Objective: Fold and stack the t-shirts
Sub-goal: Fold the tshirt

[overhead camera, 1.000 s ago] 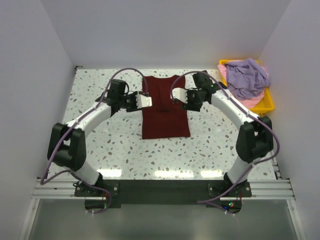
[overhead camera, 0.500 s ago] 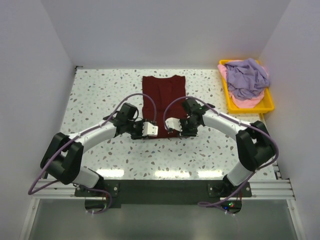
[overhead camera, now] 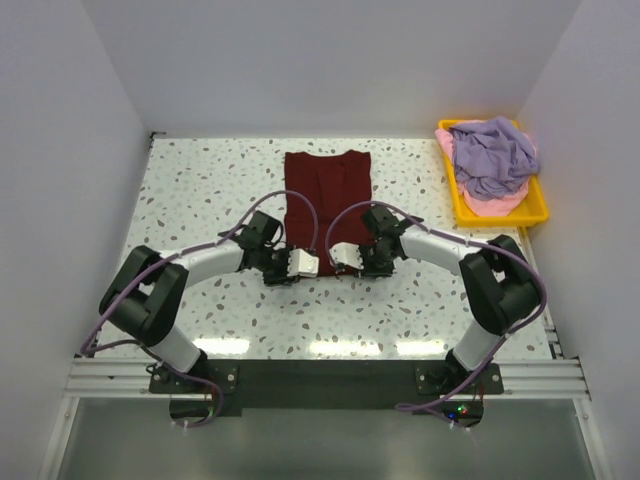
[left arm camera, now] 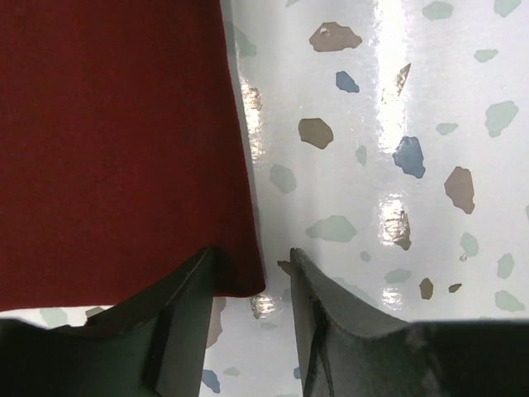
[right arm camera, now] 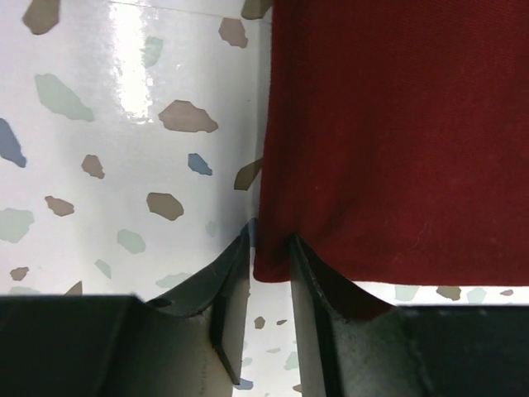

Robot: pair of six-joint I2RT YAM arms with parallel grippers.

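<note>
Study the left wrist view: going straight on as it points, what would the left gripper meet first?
The left gripper would probably first meet the near corner of the maroon t-shirt, lying between its open fingers on the table; depth is unclear.
</note>
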